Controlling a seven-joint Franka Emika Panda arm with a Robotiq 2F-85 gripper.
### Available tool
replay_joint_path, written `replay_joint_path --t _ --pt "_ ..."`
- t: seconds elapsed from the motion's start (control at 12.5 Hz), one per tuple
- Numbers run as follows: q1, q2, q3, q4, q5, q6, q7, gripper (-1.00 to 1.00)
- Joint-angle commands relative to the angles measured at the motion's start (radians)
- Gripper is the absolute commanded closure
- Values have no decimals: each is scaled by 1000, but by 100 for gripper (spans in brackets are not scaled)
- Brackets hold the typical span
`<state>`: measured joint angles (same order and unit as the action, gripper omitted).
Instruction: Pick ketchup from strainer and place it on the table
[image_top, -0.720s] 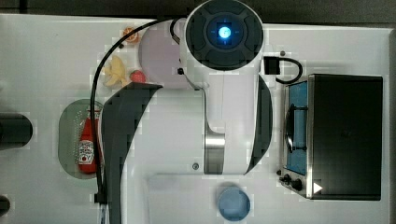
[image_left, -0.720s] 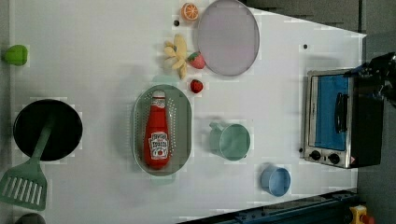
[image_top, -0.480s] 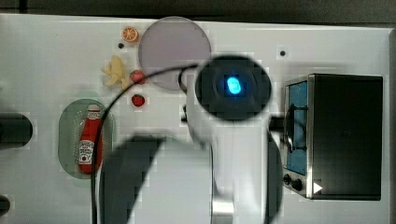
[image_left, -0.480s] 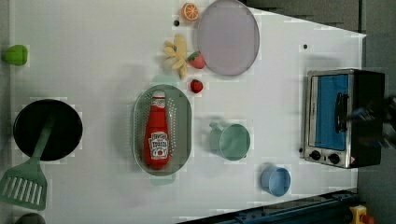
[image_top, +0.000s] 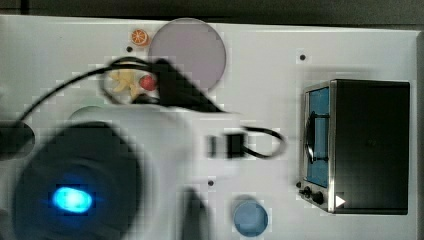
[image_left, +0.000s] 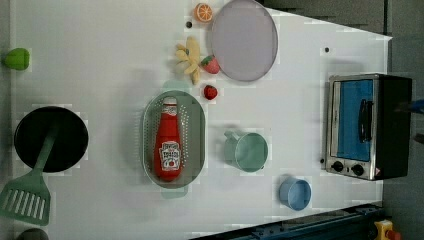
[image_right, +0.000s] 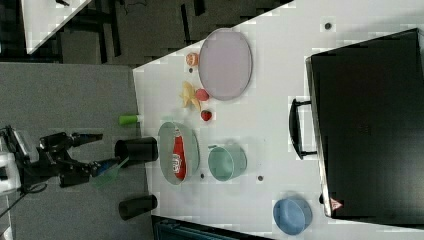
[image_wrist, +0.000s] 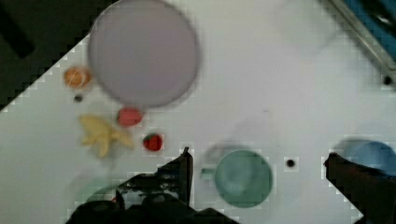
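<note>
left view, read from its left edge across: a small green object (image_left: 16, 58) sits near the table's (image_left: 100, 50) far corner. below it a tall black round container (image_left: 51, 139) holds the handle of a pale green spatula (image_left: 25, 197), whose slotted blade sticks up in the air. next comes the strainer (image_left: 197, 135), a pale green oval basket, with the ketchup (image_left: 168, 145) lying flat inside it, white cap toward the left view's top and label facing up. the bottle is wholly within the basket's rim; nothing grips it.

just past the strainer's upper end lie a yellow banana piece (image_left: 189, 57), two strawberries (image_left: 210, 92) and an orange slice (image_left: 203, 12). the greyish-lilac plate (image_left: 243, 40) is beside them, bare. to the strainer's right in the left view stands the green mug (image_left: 249, 151), apart from the basket, handle toward it. a blue cup (image_left: 295, 193) stands further right, then a toaster oven (image_left: 367, 125) with a blue door, near the table's edge.

wrist view: the gripper (image_wrist: 261, 172) hangs above the mug, fingers (image_wrist: 180, 172) spread wide with nothing between them, clear of the table. in the right view the gripper (image_right: 95, 150) is off the table's edge, beyond the black container, well apart from the ketchup.
</note>
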<state>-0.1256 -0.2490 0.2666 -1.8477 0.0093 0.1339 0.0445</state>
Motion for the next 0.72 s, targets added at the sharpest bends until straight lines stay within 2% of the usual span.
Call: replay_joint_path --t 0.08,0.48,0.72 --pt "33 83 161 -46 8 -14 63 -100" --pt "37 166 407 -51 3 39 80 -100" --pt "37 225 510 -107 3 125 80 -100"
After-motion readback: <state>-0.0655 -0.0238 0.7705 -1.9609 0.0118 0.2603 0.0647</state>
